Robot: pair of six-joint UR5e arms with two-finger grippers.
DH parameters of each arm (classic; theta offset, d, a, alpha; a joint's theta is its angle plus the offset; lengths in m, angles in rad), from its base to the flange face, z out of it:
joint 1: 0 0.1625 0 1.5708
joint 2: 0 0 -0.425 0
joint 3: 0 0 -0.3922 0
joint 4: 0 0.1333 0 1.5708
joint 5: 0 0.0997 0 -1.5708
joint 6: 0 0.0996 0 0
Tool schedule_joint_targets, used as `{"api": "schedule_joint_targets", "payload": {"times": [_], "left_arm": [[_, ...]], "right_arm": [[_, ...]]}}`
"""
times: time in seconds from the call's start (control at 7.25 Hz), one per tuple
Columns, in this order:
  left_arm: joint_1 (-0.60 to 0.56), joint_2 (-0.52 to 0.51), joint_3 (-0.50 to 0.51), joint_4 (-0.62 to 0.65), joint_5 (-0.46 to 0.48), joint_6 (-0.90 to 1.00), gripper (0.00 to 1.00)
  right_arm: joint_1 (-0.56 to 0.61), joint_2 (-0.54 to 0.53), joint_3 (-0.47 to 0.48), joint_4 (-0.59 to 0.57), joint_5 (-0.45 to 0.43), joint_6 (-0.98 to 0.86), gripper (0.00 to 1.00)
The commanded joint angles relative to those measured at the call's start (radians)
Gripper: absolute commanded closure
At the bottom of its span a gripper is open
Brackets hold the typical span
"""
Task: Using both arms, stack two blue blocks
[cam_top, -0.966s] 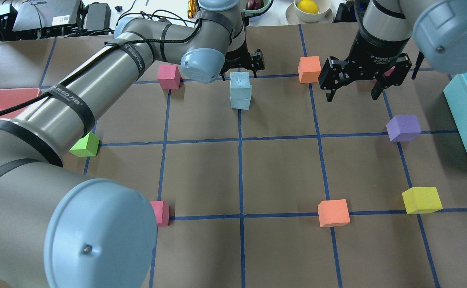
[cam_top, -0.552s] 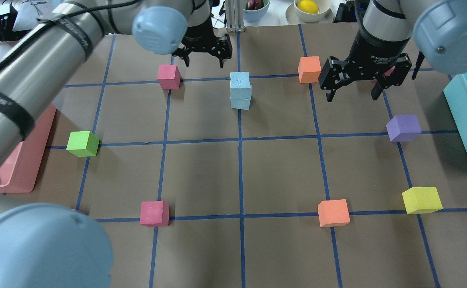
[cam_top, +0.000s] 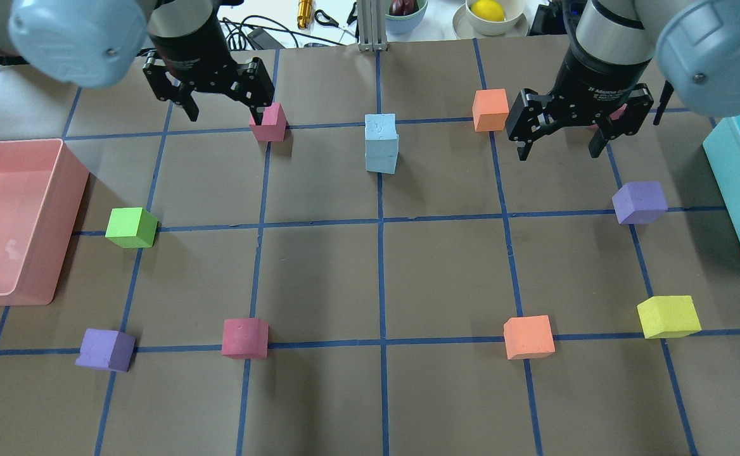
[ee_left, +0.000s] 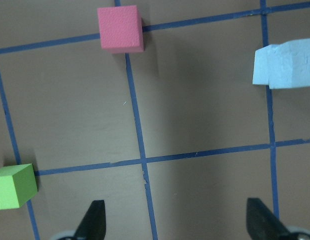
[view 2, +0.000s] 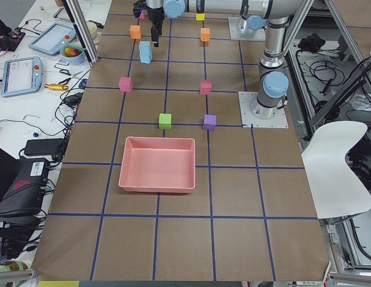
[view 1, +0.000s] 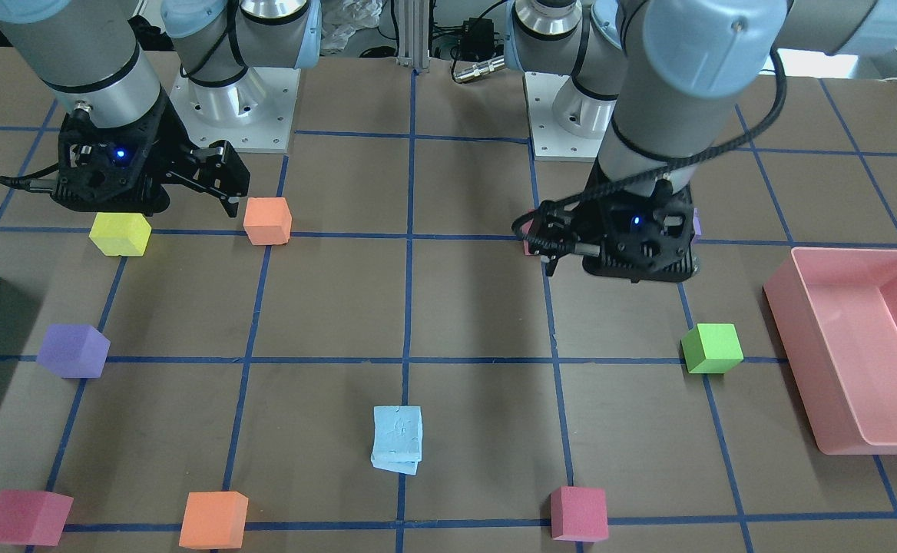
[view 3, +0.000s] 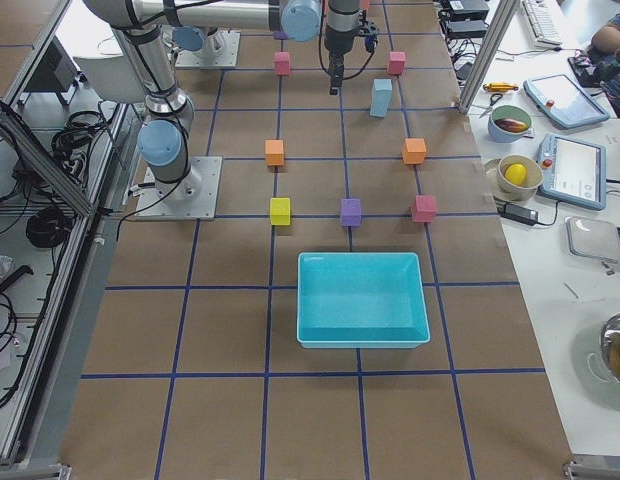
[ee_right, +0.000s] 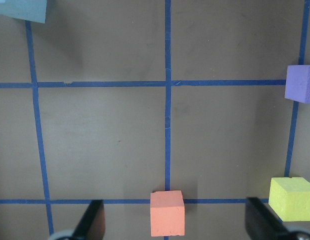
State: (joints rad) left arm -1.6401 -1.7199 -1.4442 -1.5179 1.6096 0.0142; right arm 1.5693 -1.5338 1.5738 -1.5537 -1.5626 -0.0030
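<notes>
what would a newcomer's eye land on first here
The two pale blue blocks stand stacked near the far middle of the table, touched by neither arm. The left claw and right claw hang open to either side of the stack. A pink bin and a teal bin sit at the table's left and right ends.

overhead: high, looking forward onto blue stack (cam_top: 381, 144) | front: opposite, facing back | sides: distant, bench (view 2: 185, 239) ends | wrists: close, downward, both catch stack
</notes>
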Motion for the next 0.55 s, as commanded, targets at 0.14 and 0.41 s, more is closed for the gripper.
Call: {"api": "schedule_joint_targets", "payload": {"times": [0.14, 0.41], "left_arm": [[0.092, 0.173, -0.117, -0.043, -0.01, 0.013, 0.0], [0.091, 0.203, -0.166, -0.015, -0.013, 0.016, 0.0]], "right_arm": [[0.001, 0.0, 0.0, 0.003, -0.002, 0.0, 0.0], [0.0, 0.0, 0.0, 0.001, -0.002, 0.0, 0.0]]}}
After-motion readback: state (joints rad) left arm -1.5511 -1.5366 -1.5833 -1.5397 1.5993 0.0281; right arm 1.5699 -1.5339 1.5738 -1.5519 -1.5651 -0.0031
